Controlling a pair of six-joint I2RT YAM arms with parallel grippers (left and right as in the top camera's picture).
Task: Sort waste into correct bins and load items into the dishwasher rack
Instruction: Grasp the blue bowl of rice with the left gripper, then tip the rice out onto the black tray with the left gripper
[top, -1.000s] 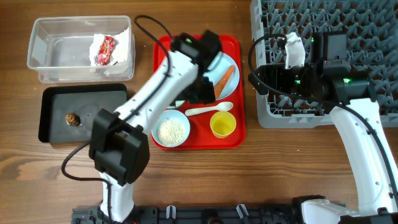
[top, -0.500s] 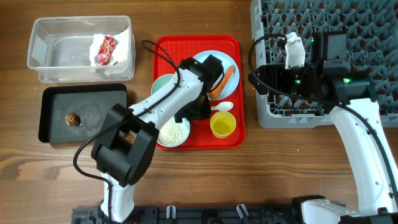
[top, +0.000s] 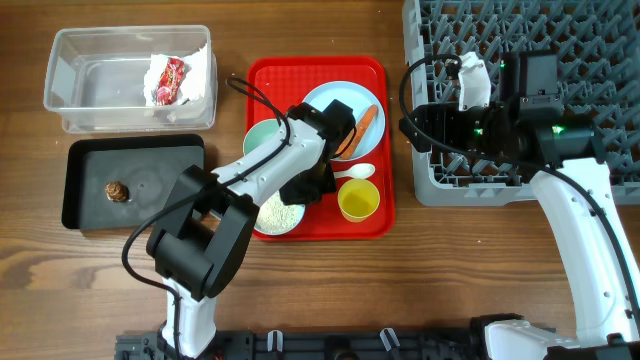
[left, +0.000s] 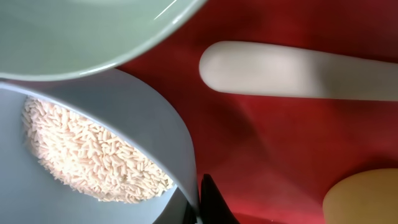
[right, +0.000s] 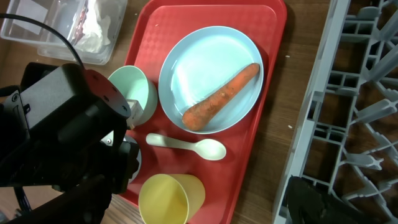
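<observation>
My left gripper (top: 303, 193) is shut on the right rim of the pale blue bowl (left: 165, 140) of loose white rice (left: 81, 149), one finger inside and one outside. That bowl stands at the front left of the red tray (top: 300, 75). An empty bowl (top: 260, 138) sits behind it. The white spoon (top: 357, 172), yellow cup (top: 358, 201) and the plate (right: 211, 68) with the orange carrot (right: 221, 98) lie to the right. My right gripper (top: 413, 128) hangs open and empty at the left edge of the grey dishwasher rack (top: 520, 40).
The clear tub (top: 100, 85) at the back left holds white tissue (top: 197, 68) and a red wrapper (top: 167, 80). Below it the black tray (top: 160, 190) holds a small brown lump (top: 118, 191). The left arm reaches across the tray's left half.
My left gripper came down from above the plate to the rice bowl's rim and shut on it. The right arm has not moved.
</observation>
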